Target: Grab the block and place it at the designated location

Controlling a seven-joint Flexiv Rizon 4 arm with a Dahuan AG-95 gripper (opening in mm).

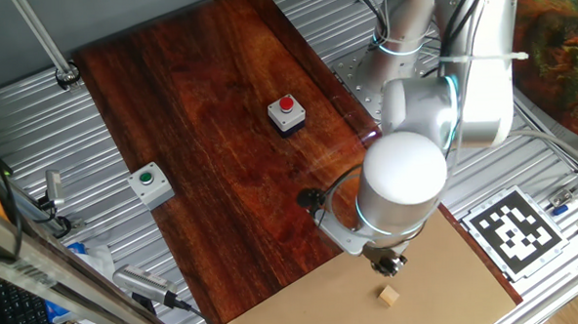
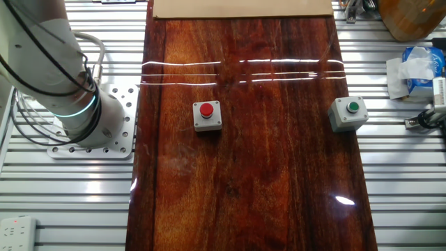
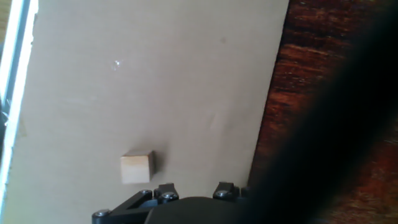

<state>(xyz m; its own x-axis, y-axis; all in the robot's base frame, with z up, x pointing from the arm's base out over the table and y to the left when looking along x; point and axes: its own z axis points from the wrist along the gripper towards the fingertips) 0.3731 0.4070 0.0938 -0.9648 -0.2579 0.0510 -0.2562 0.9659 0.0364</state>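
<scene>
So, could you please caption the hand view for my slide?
Wooden block resting on the cardboard sheet, just ahead of the end effector.

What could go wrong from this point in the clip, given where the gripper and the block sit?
1. The block lies on the cardboard sheet, apart from the gripper; a descent without realigning may miss or knock it.
2. The block is small and loose, so closing fingers might push it aside.
3. Only a small, faint dark dot shows in the hand view, so the placement spot cannot be confirmed from here.
</scene>
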